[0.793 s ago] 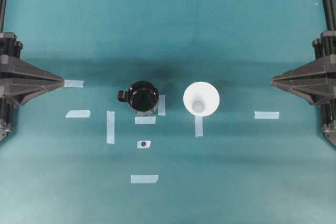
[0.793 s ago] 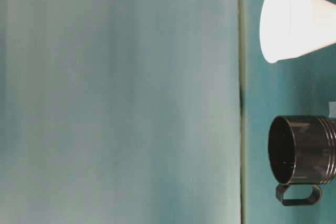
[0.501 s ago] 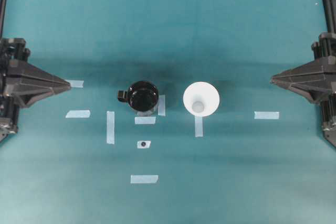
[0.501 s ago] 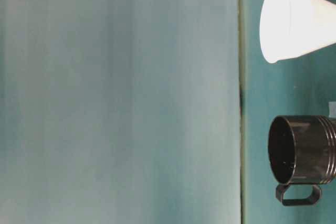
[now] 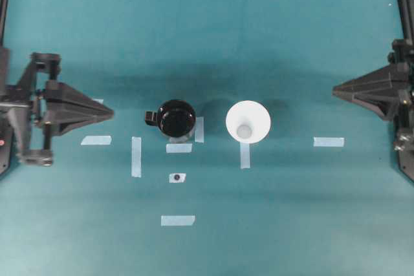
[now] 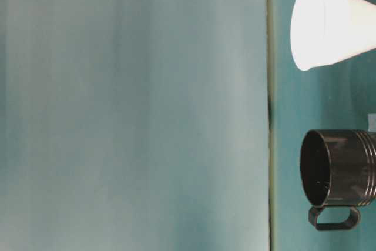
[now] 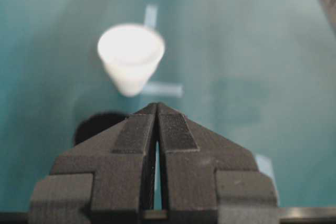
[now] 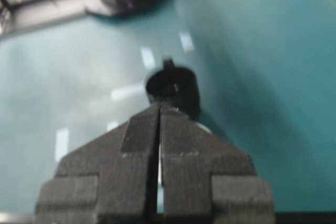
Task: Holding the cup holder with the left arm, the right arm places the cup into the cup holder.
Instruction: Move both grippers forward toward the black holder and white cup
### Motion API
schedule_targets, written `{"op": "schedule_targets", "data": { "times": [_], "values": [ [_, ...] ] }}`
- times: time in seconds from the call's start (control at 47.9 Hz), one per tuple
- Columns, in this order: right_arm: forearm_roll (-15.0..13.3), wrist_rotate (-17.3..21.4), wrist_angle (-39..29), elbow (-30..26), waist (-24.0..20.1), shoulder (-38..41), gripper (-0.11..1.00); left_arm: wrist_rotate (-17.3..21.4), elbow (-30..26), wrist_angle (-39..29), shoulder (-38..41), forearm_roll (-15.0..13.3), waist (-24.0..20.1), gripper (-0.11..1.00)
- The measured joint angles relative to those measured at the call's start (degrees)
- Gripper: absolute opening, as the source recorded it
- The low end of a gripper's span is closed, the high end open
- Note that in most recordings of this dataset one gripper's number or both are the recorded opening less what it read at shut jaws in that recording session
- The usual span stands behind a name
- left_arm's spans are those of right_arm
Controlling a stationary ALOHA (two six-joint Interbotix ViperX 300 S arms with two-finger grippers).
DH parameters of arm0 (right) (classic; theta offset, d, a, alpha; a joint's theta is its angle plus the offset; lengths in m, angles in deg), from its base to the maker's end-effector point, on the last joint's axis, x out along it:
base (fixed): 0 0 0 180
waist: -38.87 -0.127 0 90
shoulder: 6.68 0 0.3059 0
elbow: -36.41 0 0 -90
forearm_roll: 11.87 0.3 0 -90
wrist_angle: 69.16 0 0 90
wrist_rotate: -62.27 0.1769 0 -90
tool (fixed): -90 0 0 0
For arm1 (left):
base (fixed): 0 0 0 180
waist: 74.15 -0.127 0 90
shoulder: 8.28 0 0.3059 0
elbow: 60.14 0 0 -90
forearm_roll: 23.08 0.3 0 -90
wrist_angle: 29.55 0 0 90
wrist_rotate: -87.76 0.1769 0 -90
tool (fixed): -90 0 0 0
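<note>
The glossy black cup holder stands on the teal table left of centre, its tab handle pointing left. The white cup stands upright to its right, apart from it. My left gripper is shut and empty, its tip a short way left of the handle. At the right edge my right gripper is shut and empty, well clear of the cup. In the left wrist view the cup shows beyond the shut gripper, which mostly hides the cup holder. The right wrist view shows the cup holder past the shut gripper.
Several pale tape strips lie on the teal cloth, among them ones at left, below the holder, under the cup and at right. A small tape piece with a black dot lies below the holder.
My left arm has reached rightward toward the cup holder, its tip now past the tape strip. The right gripper has shifted slightly downward. Cup and cup holder have not moved.
</note>
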State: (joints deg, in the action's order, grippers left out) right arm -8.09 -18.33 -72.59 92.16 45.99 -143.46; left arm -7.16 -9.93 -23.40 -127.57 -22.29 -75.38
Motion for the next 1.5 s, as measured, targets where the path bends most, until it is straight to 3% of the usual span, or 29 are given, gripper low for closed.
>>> {"op": "schedule_targets", "data": {
  "times": [0.167, 0.417, 0.689, 0.939, 1.502],
  "values": [
    [0.0, 0.0, -8.17, -2.46, 0.53, 1.85, 0.02, 1.67, -1.93, -6.68, 0.35, 0.09, -0.44, 0.03],
    [0.0, 0.0, -12.3, -6.42, 0.7, 7.56, 0.02, 5.54, -4.39, -13.89, 1.85, 0.18, -1.49, 0.03],
    [-1.14, 0.09, -23.12, -13.27, 3.25, 16.61, 0.02, 5.54, -8.44, -21.8, 6.33, 0.18, -1.93, 0.03],
    [-1.58, 0.09, -25.75, -17.14, 4.57, 23.38, 0.02, 5.8, -12.57, -28.83, 10.11, 0.18, -1.93, 0.03],
    [-1.58, 0.0, -30.76, -25.49, 4.57, 36.39, 0.02, 6.94, -18.19, -35.86, 17.23, 0.18, -1.93, 0.03]
  ]
}}
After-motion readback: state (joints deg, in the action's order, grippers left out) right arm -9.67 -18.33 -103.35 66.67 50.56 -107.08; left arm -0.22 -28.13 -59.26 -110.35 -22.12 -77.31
